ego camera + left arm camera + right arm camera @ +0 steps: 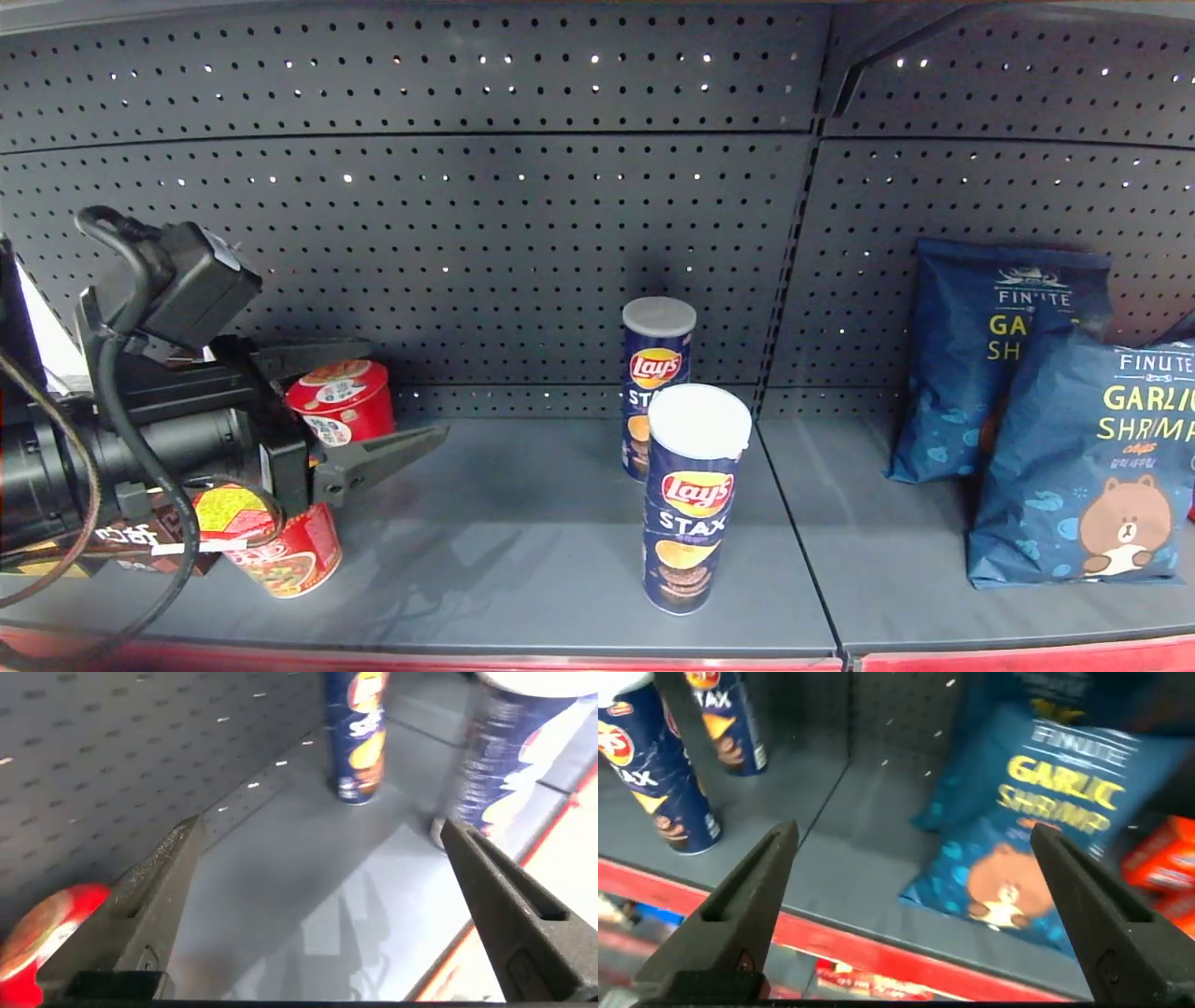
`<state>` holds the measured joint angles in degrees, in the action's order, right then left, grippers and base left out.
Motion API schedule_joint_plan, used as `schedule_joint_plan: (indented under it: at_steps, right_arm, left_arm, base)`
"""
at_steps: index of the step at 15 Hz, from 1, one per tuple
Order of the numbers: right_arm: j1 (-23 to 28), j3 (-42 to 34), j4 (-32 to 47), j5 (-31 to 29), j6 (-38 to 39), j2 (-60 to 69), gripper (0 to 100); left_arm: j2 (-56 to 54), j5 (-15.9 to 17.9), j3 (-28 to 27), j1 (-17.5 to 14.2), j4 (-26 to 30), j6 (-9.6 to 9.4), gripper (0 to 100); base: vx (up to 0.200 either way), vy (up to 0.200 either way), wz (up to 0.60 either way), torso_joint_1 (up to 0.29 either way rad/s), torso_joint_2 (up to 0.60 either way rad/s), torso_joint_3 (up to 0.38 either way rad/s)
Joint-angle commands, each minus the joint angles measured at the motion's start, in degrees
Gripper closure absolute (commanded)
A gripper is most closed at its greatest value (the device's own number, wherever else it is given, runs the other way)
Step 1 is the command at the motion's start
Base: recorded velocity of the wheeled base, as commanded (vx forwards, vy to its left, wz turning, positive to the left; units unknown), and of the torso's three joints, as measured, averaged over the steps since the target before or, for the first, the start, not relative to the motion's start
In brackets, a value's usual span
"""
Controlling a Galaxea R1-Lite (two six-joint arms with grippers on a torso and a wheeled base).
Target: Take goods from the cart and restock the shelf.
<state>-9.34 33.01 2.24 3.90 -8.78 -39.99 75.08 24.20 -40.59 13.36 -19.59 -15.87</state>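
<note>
Left claw (408, 389) at 9 o'clock hangs wide open, empty, near the red cup (344, 403); my right claw (915, 831) gapes empty before the shrimp bag (1046, 803).

On the shelf (523, 523), two chip cans stand near the middle, the front can (695, 499) just before and slightly right of the rear can (656, 383). At the right, the rear bag (990, 355) stands against the back panel (523, 261), and the front bag (1083, 467) overlaps it from the front right. At the left, an upright cup (343, 401) stands toward the back and another stands near the front edge. The left tool (408, 388) is by these cups, well left of the cans.
</note>
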Motion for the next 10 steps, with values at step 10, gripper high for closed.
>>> schedule_joint_plan:
  at_steps: [10]
  right_arm:
    - [-30.21, 6.89, -10.50, -25.79, 13.61, -38.85, 0]
  left_arm:
    - [-0.37, -0.29, 1.31, -0.62, -0.54, -0.30, 0]
  base:
    - [0.000, 0.000, 0.00, 0.000, 0.00, 0.000]
